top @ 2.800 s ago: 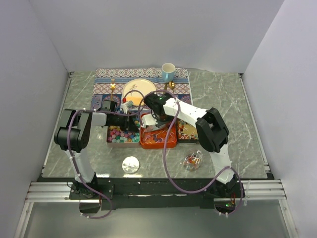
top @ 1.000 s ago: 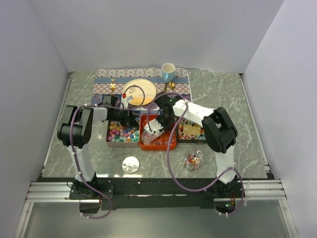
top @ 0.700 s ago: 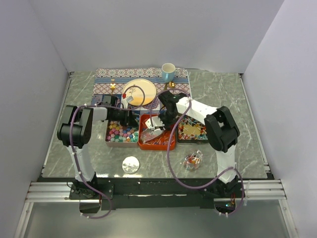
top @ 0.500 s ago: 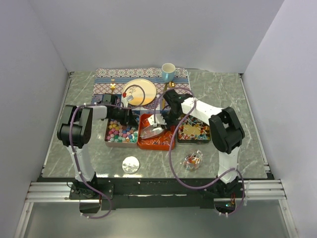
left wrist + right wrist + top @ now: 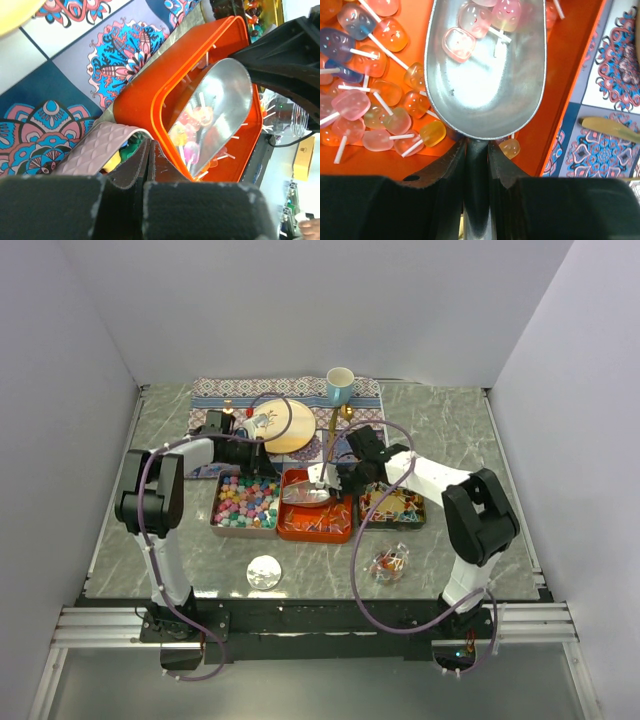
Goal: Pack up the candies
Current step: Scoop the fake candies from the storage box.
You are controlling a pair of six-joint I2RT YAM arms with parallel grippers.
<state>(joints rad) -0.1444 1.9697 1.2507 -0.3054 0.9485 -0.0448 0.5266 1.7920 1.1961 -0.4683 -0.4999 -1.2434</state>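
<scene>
R fingers (image 5: 445,172) are clamping the scoop (image 5: 485,85), now levelling it over the orange tray (image 5: 318,534) w/ a few candies (image 5: 458,43) aboard, so load's ready; L fingers (image 5: 131,169) clenched, prob empty.

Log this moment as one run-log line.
right jaws: shut on silver metal scoop handle | scoop: holds few translucent lollipops, over orange tray | left jaws: shut

A: left gripper (image 5: 252,452) doing what?
B: jaws pressed together, forearm reaching right from an elbow bent at frame left
A: and the right gripper (image 5: 337,480)?
B: mid-frame, arm stretched up-left from lower right, pinched on the scoop (image 5: 485,65) handle
</scene>
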